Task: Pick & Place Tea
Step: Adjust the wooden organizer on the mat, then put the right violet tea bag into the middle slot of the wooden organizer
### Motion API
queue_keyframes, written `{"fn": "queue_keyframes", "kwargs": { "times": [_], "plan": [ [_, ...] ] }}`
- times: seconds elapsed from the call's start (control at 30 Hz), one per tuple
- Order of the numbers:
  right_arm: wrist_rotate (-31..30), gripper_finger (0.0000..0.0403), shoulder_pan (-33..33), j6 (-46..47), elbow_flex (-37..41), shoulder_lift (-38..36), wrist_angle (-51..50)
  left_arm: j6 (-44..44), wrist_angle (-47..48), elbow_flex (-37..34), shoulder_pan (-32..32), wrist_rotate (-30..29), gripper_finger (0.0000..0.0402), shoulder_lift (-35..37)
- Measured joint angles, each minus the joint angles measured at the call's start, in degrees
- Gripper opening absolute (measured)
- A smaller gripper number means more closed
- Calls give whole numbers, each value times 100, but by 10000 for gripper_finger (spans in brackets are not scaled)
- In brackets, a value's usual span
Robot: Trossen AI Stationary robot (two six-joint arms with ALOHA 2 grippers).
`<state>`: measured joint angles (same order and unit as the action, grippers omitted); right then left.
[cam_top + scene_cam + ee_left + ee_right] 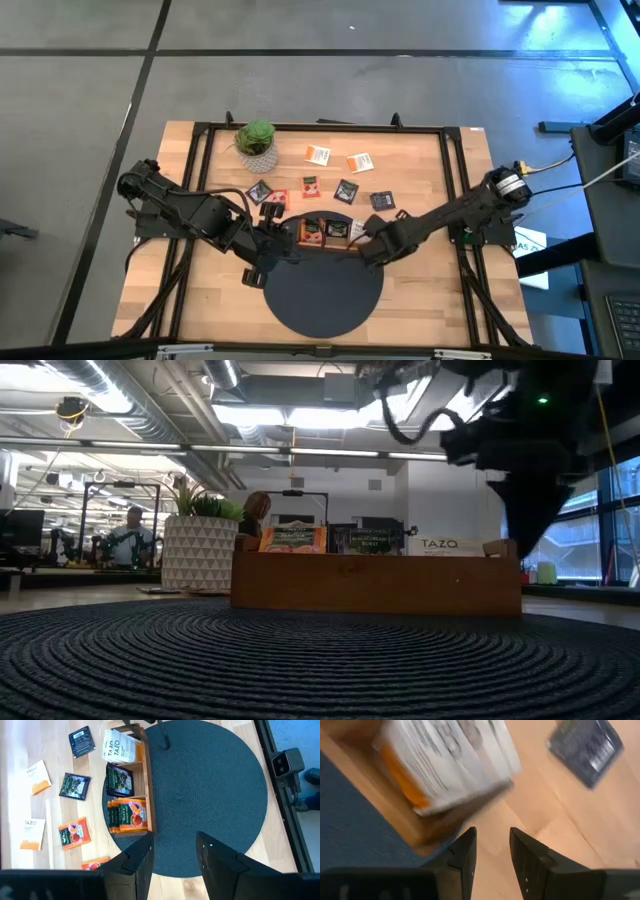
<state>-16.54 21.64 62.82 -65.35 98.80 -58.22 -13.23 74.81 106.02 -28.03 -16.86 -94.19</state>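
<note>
**Tray part-filled, loose tea still on table**

We see a round woven dark mat point(322, 290) carrying the wooden three-part tray point(149, 795), packets standing sorted by colour. Flat square tea packets point(347, 189) lie scattered on the wood table behind it. Right gripper point(492, 851) narrowly parted, empty, beside the white-orange stack point(447, 762). Left gripper point(174, 854) parted, empty, over the mat.

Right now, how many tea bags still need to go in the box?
Partly done: the brown wooden three-part tray already holds orange, dark and white packets. Both open grippers, left and right, carry nothing. About eight flat square tea packets still lie loose on the wooden table.
</note>
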Motion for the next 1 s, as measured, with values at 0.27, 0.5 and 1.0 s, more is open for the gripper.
{"fn": "queue_keyframes", "kwargs": {
  "times": [0.27,0.5,1.0],
  "plan": [
    [-48,120,-415,-906,-8,0,1382,4,0,0,0,0,141,0],
    [-143,120,-652,-917,-129,-110,703,42,9,0,0,0,141,0],
    [-395,120,-794,129,-344,-2080,-114,1037,-917,-4,895,596,141,-266]
  ]
}}
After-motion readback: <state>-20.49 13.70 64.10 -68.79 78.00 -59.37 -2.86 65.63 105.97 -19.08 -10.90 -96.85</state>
